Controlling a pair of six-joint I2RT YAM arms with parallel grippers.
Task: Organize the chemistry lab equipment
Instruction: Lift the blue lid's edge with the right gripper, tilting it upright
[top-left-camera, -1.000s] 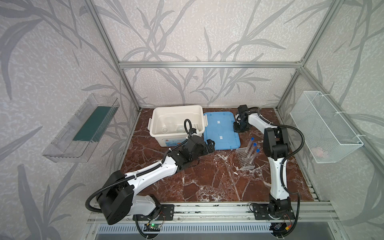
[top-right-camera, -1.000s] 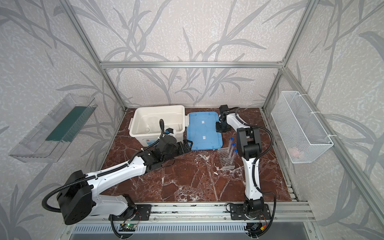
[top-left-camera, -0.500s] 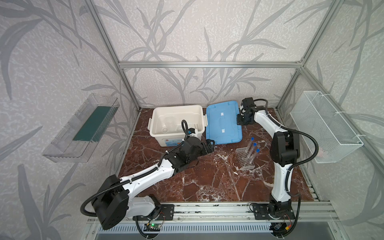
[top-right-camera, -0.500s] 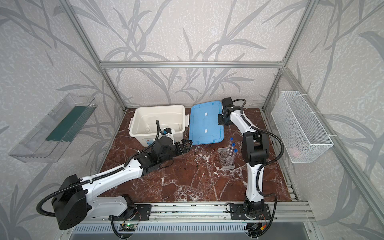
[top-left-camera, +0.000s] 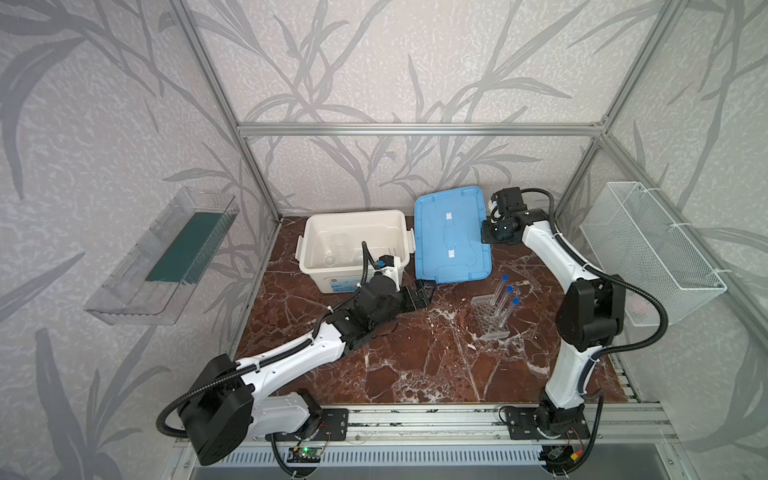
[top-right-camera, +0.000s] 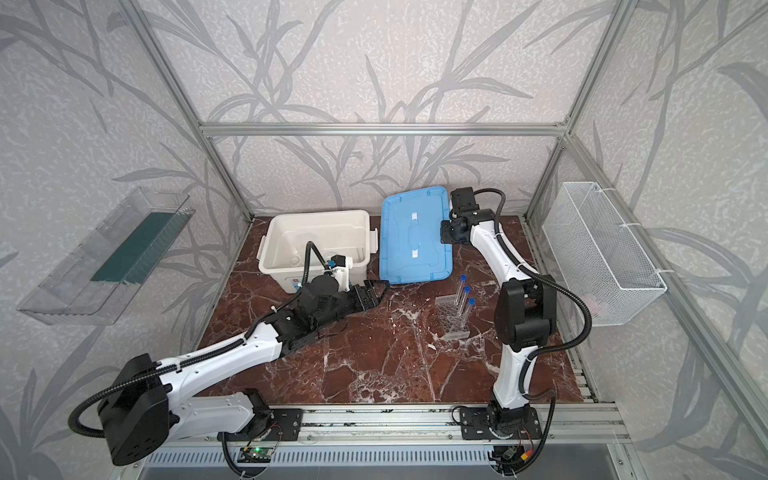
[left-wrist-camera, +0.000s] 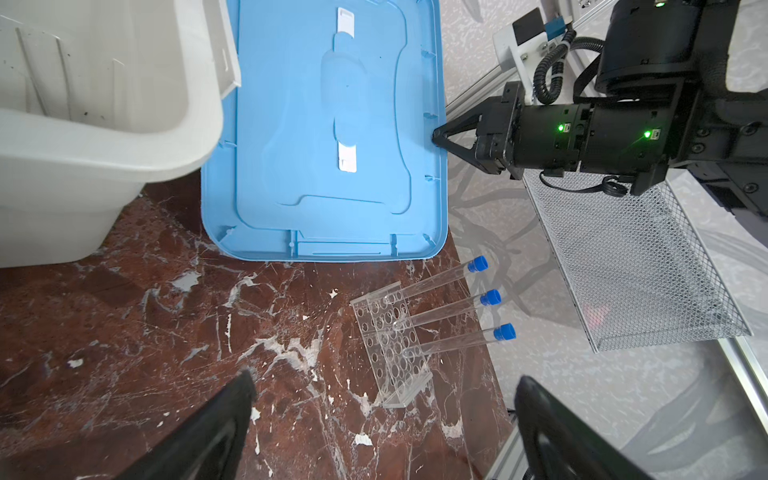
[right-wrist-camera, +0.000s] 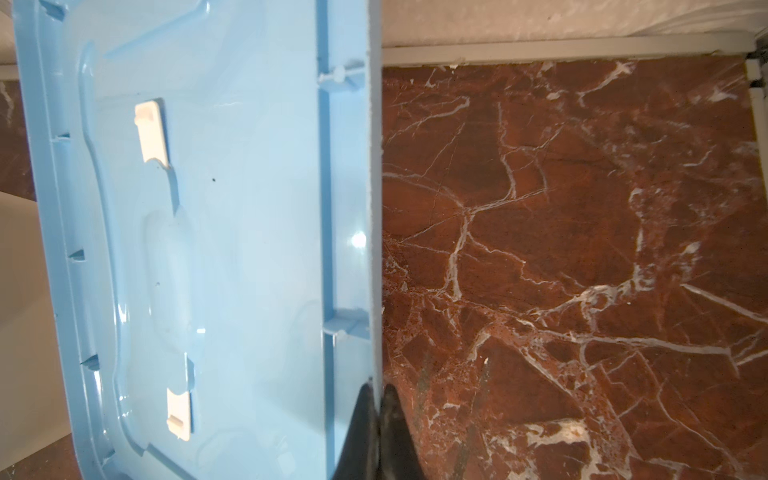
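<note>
The clear rack (top-left-camera: 490, 320) (top-right-camera: 451, 318) (left-wrist-camera: 390, 345) stands on the red marble table (top-left-camera: 415, 365), toward 3 o'clock from the table's middle in both top views. It holds three clear tubes (top-left-camera: 504, 302) (left-wrist-camera: 444, 311) in a row along one side, with their blue caps slanting toward 1 o'clock. The rest of its holes are bare. At about 9 o'clock from the rack, well apart from it, the left gripper (top-left-camera: 422, 293) (top-right-camera: 374, 291) (left-wrist-camera: 384, 378) hangs low over the marble. Its jaws are spread wide and hold nothing, and its wrist view looks straight at the rack between the two black fingers (left-wrist-camera: 224, 424). At 11 o'clock from the rack is the blue lid (top-left-camera: 451, 237) (top-right-camera: 415, 237) (left-wrist-camera: 324, 145) (right-wrist-camera: 208, 249), ribbed inner face up and tilted, its far end the higher. Whether its near edge touches the table cannot be told. The right gripper (top-left-camera: 485, 233) (top-right-camera: 444, 232) (left-wrist-camera: 436, 137) (right-wrist-camera: 376, 395) is pinched shut on the lid's rim at the lid's 3 o'clock side. Just beside the lid, at its 9 o'clock, sits the white bin (top-left-camera: 353, 216) (top-right-camera: 316, 216) (left-wrist-camera: 124, 158), open-topped, at 11 o'clock on the table. Faint clear shapes lie inside it, too dim to tell apart. A white wire basket (top-left-camera: 648, 257) hangs on the wall at 3 o'clock, and a clear tray (top-left-camera: 166, 257) on the wall at 9 o'clock.
</note>
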